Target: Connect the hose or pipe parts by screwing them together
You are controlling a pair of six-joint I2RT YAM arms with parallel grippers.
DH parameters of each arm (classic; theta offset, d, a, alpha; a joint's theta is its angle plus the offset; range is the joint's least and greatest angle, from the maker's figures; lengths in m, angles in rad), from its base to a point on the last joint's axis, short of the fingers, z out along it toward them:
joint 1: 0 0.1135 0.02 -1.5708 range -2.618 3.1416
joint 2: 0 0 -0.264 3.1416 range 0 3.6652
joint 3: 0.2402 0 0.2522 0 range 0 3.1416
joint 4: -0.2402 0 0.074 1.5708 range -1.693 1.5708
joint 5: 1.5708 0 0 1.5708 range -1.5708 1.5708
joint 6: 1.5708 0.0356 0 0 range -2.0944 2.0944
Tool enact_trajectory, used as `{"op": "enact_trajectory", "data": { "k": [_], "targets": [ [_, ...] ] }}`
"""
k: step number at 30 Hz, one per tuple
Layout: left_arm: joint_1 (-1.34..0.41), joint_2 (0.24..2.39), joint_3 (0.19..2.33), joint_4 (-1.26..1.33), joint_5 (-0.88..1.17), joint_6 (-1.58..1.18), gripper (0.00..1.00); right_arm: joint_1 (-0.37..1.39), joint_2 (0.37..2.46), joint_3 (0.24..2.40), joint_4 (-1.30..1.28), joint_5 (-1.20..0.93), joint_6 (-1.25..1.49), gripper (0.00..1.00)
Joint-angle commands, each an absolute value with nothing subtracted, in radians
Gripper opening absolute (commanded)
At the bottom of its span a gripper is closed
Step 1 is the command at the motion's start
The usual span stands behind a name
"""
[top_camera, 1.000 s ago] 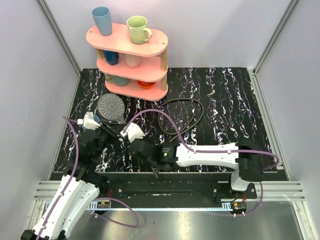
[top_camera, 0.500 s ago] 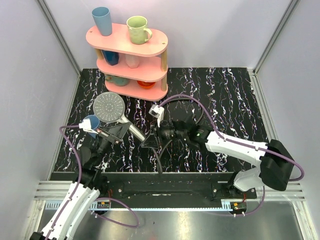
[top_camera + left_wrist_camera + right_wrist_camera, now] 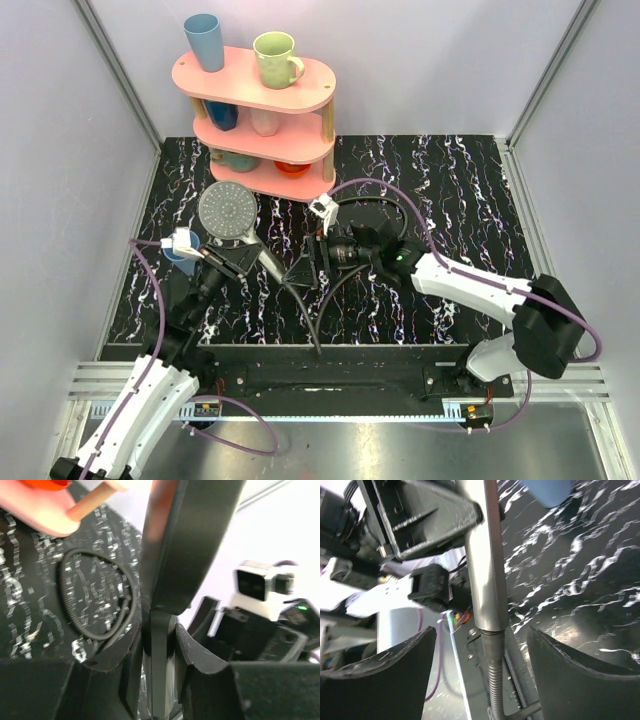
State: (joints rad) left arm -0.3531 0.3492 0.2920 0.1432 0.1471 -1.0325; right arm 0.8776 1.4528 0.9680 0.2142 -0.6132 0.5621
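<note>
The shower head [image 3: 229, 213] faces up with its round grey perforated face, and its silver handle [image 3: 268, 264] slants down to the right. My left gripper [image 3: 237, 262] is shut on the handle [image 3: 159, 645], which fills the gap between its jaws. The black hose [image 3: 312, 320] runs from the handle's end toward the near table edge, with a loop [image 3: 365, 225] lying behind. In the right wrist view the ribbed hose [image 3: 495, 685] meets the handle's metal end [image 3: 489, 625]. My right gripper [image 3: 305, 272] [image 3: 482, 670] stands open around that joint, with its fingers [image 3: 385, 675] clear of it.
A pink three-tier shelf [image 3: 265, 85] with cups stands at the back left. A blue cup [image 3: 182, 247] sits by my left wrist. Purple arm cables [image 3: 380, 190] arch over the hose loop [image 3: 95, 600]. Grey walls close in both sides.
My right arm swung from low left to the handle's end and its jaws have just opened off the hose joint. The left arm lifted and shifted the shower head.
</note>
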Motion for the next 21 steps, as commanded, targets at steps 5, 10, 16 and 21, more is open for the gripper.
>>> {"op": "enact_trajectory", "data": {
  "k": [5, 10, 16, 21],
  "targets": [
    [-0.351, 0.445, 0.526, -0.216, -0.054, -0.945, 0.0, 1.024, 1.312, 1.051, -0.142, -0.03, 0.283, 0.92],
    [-0.351, 0.509, 0.604, -0.308, -0.087, -0.962, 0.0, 1.257, 1.348, 1.08, -0.164, 0.484, 0.192, 0.88],
    [-0.351, 0.554, 0.655, -0.386, -0.123, -0.989, 0.0, 1.386, 1.504, 1.192, -0.172, 0.684, 0.12, 0.82],
    [-0.351, 0.558, 0.68, -0.433, -0.144, -1.008, 0.0, 1.437, 1.661, 1.342, -0.202, 0.787, 0.061, 0.79]
  ]
}}
